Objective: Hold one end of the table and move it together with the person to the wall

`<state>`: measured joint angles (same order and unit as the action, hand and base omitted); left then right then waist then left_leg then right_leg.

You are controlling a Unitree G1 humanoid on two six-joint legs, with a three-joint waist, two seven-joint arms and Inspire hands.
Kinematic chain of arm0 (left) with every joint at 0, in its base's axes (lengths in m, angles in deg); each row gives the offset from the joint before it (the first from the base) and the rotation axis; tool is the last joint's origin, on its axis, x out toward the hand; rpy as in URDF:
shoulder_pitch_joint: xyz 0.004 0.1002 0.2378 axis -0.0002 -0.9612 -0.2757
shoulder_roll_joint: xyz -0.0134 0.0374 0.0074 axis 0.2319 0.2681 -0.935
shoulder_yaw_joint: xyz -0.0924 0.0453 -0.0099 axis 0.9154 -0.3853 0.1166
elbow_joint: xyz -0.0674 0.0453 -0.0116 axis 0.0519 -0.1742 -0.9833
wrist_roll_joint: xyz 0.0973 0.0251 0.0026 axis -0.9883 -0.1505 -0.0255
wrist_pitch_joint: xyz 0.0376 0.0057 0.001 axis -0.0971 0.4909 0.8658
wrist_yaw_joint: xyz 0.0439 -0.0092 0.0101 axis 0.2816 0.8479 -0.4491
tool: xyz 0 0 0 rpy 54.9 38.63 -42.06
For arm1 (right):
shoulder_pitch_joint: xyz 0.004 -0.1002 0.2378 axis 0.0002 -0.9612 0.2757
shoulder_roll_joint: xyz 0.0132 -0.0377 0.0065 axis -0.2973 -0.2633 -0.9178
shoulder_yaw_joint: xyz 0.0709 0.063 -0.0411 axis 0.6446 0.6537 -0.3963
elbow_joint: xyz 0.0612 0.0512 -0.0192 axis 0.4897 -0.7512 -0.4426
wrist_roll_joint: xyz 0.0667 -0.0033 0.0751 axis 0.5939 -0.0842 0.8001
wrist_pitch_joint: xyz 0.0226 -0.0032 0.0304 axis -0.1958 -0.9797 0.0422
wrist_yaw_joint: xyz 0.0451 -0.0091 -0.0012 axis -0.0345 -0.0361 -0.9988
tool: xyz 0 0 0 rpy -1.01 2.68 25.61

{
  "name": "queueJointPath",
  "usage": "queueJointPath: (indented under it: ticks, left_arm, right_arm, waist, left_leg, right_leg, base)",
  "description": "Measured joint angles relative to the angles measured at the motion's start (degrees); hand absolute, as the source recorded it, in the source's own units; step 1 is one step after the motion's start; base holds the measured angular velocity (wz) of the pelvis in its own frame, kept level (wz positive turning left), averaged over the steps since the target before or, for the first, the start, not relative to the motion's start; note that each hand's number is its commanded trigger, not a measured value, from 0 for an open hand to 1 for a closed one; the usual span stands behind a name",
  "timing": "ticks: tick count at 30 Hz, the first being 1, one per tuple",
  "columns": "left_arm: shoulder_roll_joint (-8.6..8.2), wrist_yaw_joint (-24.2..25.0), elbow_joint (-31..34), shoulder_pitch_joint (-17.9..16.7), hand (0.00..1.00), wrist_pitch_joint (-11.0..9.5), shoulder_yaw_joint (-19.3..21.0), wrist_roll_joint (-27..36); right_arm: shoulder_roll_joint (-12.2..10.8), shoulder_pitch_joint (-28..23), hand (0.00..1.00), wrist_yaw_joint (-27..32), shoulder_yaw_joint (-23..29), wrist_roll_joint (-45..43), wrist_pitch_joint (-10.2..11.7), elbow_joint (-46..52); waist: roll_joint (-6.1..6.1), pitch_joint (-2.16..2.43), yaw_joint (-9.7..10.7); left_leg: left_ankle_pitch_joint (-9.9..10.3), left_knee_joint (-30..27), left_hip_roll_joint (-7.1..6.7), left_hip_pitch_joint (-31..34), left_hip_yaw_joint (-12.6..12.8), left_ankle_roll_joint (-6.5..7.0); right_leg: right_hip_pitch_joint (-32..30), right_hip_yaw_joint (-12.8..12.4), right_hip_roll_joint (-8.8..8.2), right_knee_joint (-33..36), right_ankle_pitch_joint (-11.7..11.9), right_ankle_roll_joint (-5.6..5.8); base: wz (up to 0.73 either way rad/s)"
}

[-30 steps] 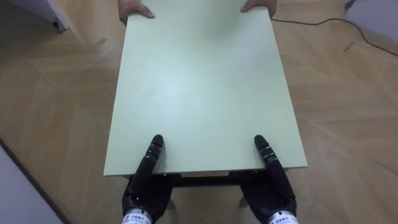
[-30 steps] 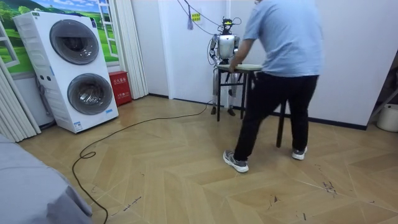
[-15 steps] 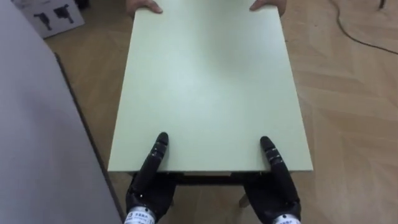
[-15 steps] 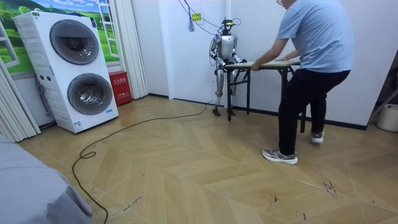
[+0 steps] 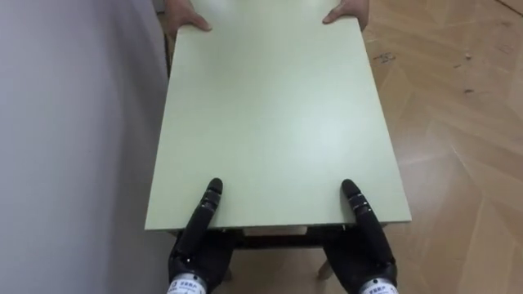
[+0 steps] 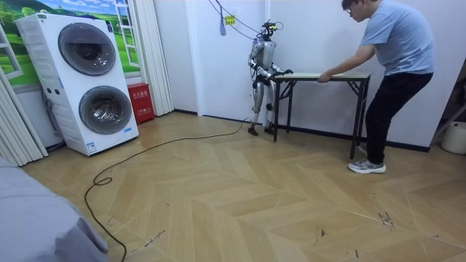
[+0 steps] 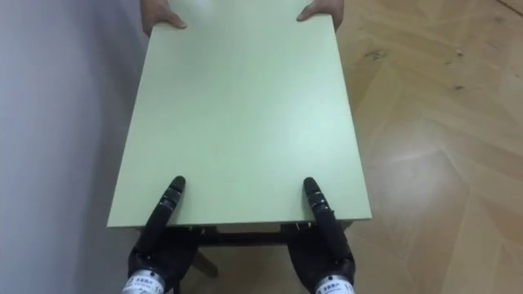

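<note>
— What was close around you?

— A pale wall (image 5: 73, 131) ran along my left side. To my right I saw wooden floor (image 5: 458, 122) laid in a herringbone pattern.

— And farther off in the room?

— Two white front-loading machines (image 6: 87, 80) stood stacked at the room view's left, with a landscape picture (image 6: 80, 7) behind them. A red box (image 6: 140, 102) sat on the floor just beside them, next to a long white curtain (image 6: 149, 58). A pale container (image 6: 455, 137) stood at the room view's right edge, near the wall.
</note>
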<state>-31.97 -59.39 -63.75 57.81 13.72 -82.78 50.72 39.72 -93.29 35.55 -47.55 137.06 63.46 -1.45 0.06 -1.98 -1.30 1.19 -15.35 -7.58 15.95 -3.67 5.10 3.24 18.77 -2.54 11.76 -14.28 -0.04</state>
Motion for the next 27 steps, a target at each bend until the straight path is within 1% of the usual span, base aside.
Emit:
queueJointPath:
  ticks: [1, 2, 3, 6, 7, 8, 9, 10, 11, 12, 13, 14, 18, 19, 21, 22, 23, 27]
  left_arm:
    - [0.09, -0.2, 0.0, 0.4, 1.00, 0.0, 0.1, 0.0]
    - [0.09, -0.5, 0.0, 0.6, 1.00, 0.0, 0.0, 0.0]
    - [0.10, -0.8, 0.0, 0.7, 1.00, 0.0, -0.1, 0.0]
    - [-0.03, -1.6, 0.0, 0.8, 1.00, 0.1, -0.7, -0.2]
    - [-0.02, -2.0, 0.0, 0.8, 1.00, 0.2, -0.7, -0.2]
    - [0.01, -2.3, 0.0, 0.9, 1.00, 0.3, -0.8, -0.2]
    - [0.00, -2.4, 0.0, 1.0, 1.00, 0.3, -0.9, -0.2]
    - [-0.19, -2.7, -0.2, 1.0, 1.00, 0.4, -1.1, -0.2]
    - [-0.17, -3.4, -0.2, 0.9, 1.00, 0.5, -1.6, -0.1]
    - [-0.29, -3.7, -0.2, 0.9, 1.00, 0.5, -1.5, -0.1]
    - [-0.36, -3.8, -0.2, 0.9, 1.00, 0.5, -1.5, -0.1]
    - [-0.21, -3.9, -0.2, 0.9, 1.00, 0.5, -1.4, -0.1]
    - [-0.02, -3.9, -0.2, 1.1, 1.00, 0.6, -1.4, -0.1]
    - [-0.02, -3.9, -0.2, 1.2, 1.00, 0.6, -1.5, -0.1]
    - [0.17, -3.9, -0.2, 1.2, 1.00, 0.7, -1.5, -0.1]
    - [0.19, -3.9, -0.2, 1.2, 1.00, 0.9, -1.2, -0.1]
    - [0.19, -4.0, -0.2, 1.2, 1.00, 0.9, -1.0, -0.1]
    - [0.28, -4.0, -0.2, 1.2, 1.00, 1.0, -0.9, -0.1]
  right_arm:
    - [0.0, 0.2, 1.00, 0.1, 0.1, 0.0, 0.0, 0.1]
    - [0.0, 0.3, 1.00, 0.4, 0.2, 0.1, 0.0, 0.1]
    - [0.0, 0.3, 1.00, 0.6, 0.2, 0.2, 0.0, 0.1]
    - [-0.1, 0.3, 1.00, 1.3, 0.2, 0.3, 0.0, 0.1]
    - [0.0, 0.3, 1.00, 1.6, 0.2, 0.3, 0.0, 0.1]
    - [0.0, 0.3, 1.00, 1.7, 0.3, 0.3, 0.0, 0.1]
    - [0.0, 0.3, 1.00, 1.7, 0.3, 0.3, 0.0, 0.1]
    - [0.1, 0.3, 1.00, 1.9, 0.4, 0.3, 0.0, 0.0]
    - [0.5, -0.1, 1.00, 1.9, 0.4, 0.3, 0.2, 0.1]
    - [0.7, -0.1, 1.00, 2.0, 0.4, 0.4, 0.2, 0.1]
    - [0.7, -0.1, 1.00, 2.2, 0.4, 0.4, 0.2, 0.1]
    - [0.4, -0.2, 1.00, 2.4, 0.3, 0.4, 0.2, 0.1]
    - [0.2, -0.1, 1.00, 2.7, 0.2, 0.3, 0.2, 0.3]
    - [0.3, 0.0, 1.00, 2.7, 0.3, 0.3, 0.2, 0.3]
    - [0.3, 0.0, 1.00, 2.8, 0.2, 0.4, 0.2, 0.2]
    - [0.3, 0.0, 1.00, 2.8, 0.2, 0.4, 0.2, 0.2]
    - [0.3, -0.1, 1.00, 2.8, 0.2, 0.4, 0.1, 0.1]
    - [0.3, 0.0, 1.00, 2.8, 0.2, 0.4, 0.0, 0.0]
  waist:
    - [0.01, 0.00, 0.0]
    - [0.01, 0.01, 0.2]
    - [0.06, 0.03, 0.2]
    - [0.42, -0.03, 0.5]
    - [0.83, 0.00, 0.9]
    - [0.97, -0.04, 1.1]
    - [1.01, -0.05, 1.0]
    - [1.35, -0.01, 1.0]
    - [1.81, 0.20, 1.2]
    - [1.97, 0.21, 1.0]
    - [2.21, 0.19, 0.9]
    - [2.19, 0.21, 1.6]
    - [2.09, 0.25, 1.8]
    - [2.01, 0.26, 2.1]
    - [1.90, 0.21, 2.5]
    - [1.82, 0.16, 2.6]
    - [1.65, 0.06, 2.7]
    - [1.35, 0.03, 2.6]
  left_leg:
    - [-0.1, 0.0, 0.25, 0.3, 1.4, 0.50]
    - [-0.1, 0.0, 0.81, 0.4, 2.9, 0.88]
    - [0.0, 0.0, 0.98, 0.3, 3.4, 1.14]
    - [0.0, 0.0, 0.90, -0.2, 1.4, 1.31]
    - [-0.1, 0.0, 0.77, -0.4, 0.0, 1.38]
    - [0.0, 0.1, 0.60, -0.4, -0.9, 1.46]
    - [0.0, 0.2, 0.45, -0.4, -1.1, 1.48]
    - [0.0, 0.1, 0.04, -0.5, -1.5, 1.48]
    - [0.0, 0.1, -0.23, -0.7, -1.3, 1.34]
    - [-0.1, 0.1, -0.22, -0.7, -0.8, 1.30]
    - [-0.1, 0.3, -0.12, -0.6, 0.4, 1.25]
    - [-0.1, 0.8, 0.11, -0.7, 1.9, 1.32]
    - [0.3, 1.0, -0.34, -0.7, 1.9, 2.03]
    - [0.4, 1.1, -0.40, -0.9, 2.0, 2.20]
    - [0.6, 1.7, -0.46, -1.9, 2.2, 2.41]
    - [0.6, 2.0, -0.57, -2.2, 2.2, 2.42]
    - [0.6, 2.1, -0.72, -2.4, 2.2, 2.47]
    - [0.6, 2.5, -0.82, -2.5, 2.6, 2.48]
  right_leg:
    - [0.4, 0.4, 0.14, 0.1, 0.0, 0.00]
    - [0.6, 0.4, 0.28, 0.2, 0.0, 0.00]
    - [0.6, 0.3, 0.37, 0.6, 0.0, 0.00]
    - [-0.5, 0.1, 0.48, 3.6, 0.0, 0.04]
    - [-1.4, -1.1, 0.58, 5.5, -0.4, 0.34]
    - [-2.6, -4.6, 0.66, 5.1, -1.3, 0.29]
    - [-3.6, -5.8, 0.59, 4.3, -1.3, 0.22]
    - [-5.7, -7.2, 0.11, 3.8, -0.8, -0.29]
    - [-6.1, -6.1, -0.38, 4.3, -0.4, -0.83]
    - [-6.0, -5.5, -0.52, 4.2, -0.3, -0.96]
    - [-5.6, -4.9, -0.54, 3.8, -0.3, -1.03]
    - [-4.9, -4.4, -0.54, 3.9, -0.5, -0.95]
    - [-3.9, -3.6, -0.29, 3.0, -0.6, -0.81]
    - [-3.6, -3.8, -0.29, 3.0, -0.5, -0.72]
    - [-2.9, -4.9, -0.25, 2.9, -0.5, -0.69]
    - [-2.6, -6.0, -0.23, 2.8, -0.5, -0.68]
    - [-2.1, -6.4, -0.21, 2.1, -0.5, -0.67]
    - [-1.8, -7.1, -0.22, 1.3, -0.5, -0.65]
  base:
    - [0.46]
    - [0.40]
    - [0.34]
    - [0.26]
    - [0.32]
    - [0.31]
    - [0.26]
    - [0.32]
    - [0.27]
    - [0.22]
    - [0.29]
    - [0.38]
    - [0.27]
    - [0.24]
    - [0.16]
    - [0.04]
    - [0.00]
    - [-0.01]
